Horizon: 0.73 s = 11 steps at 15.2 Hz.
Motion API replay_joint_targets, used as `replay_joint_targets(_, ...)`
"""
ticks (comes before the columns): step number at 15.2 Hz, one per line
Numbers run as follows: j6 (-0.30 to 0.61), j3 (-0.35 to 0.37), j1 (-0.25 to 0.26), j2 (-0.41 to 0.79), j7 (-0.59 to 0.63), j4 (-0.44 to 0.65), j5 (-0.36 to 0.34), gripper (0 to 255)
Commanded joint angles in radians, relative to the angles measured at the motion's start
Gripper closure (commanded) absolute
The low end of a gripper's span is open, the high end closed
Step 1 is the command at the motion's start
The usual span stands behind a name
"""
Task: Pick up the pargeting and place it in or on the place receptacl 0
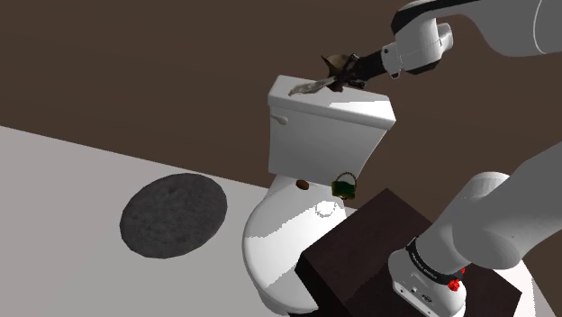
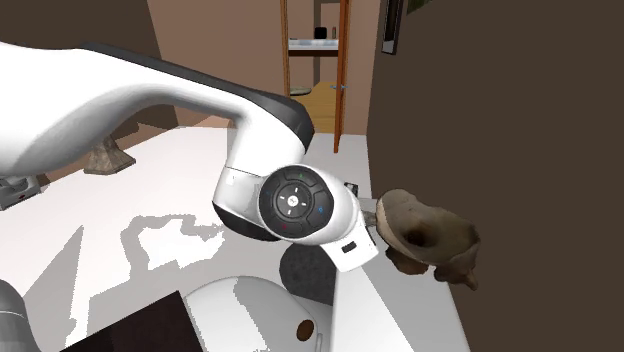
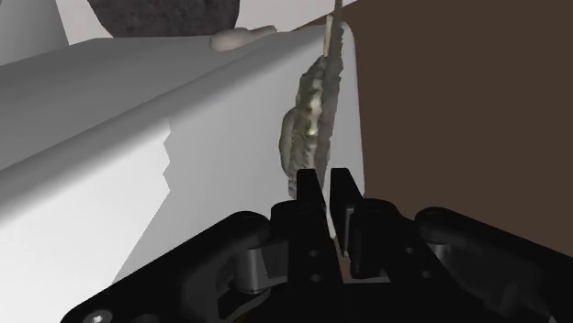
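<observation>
The pargeting [image 1: 307, 87] is a thin, rough grey-brown slab over the lid of a white toilet tank [image 1: 360, 113]. My gripper [image 1: 336, 83] reaches in from the shoulder view's right to the slab's near end. In the wrist view the fingers [image 3: 308, 188] stand close together, clasping the slab's edge, and the pargeting [image 3: 310, 124] stretches away from them along the lid [image 3: 138, 119]. A brown bowl-like piece [image 2: 430, 235] sits on the lid by the wall, right beside the hand.
The toilet bowl [image 1: 279, 248] lies below the tank, with a small green basket [image 1: 345, 186] and a small brown lump [image 1: 303, 185] on it. A dark round rug [image 1: 173, 216] covers the floor. My dark stand [image 1: 378, 248] is close by. A brown wall backs the tank.
</observation>
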Motion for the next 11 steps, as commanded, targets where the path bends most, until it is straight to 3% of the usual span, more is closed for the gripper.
replay_joint_targets(1, -0.003, 0.007, -0.007, -0.015, 0.034, 0.012, -0.030, 255)
replay_joint_targets(11, -0.055, 0.041, -0.037, -0.066, 0.184, 0.076, -0.157, 255)
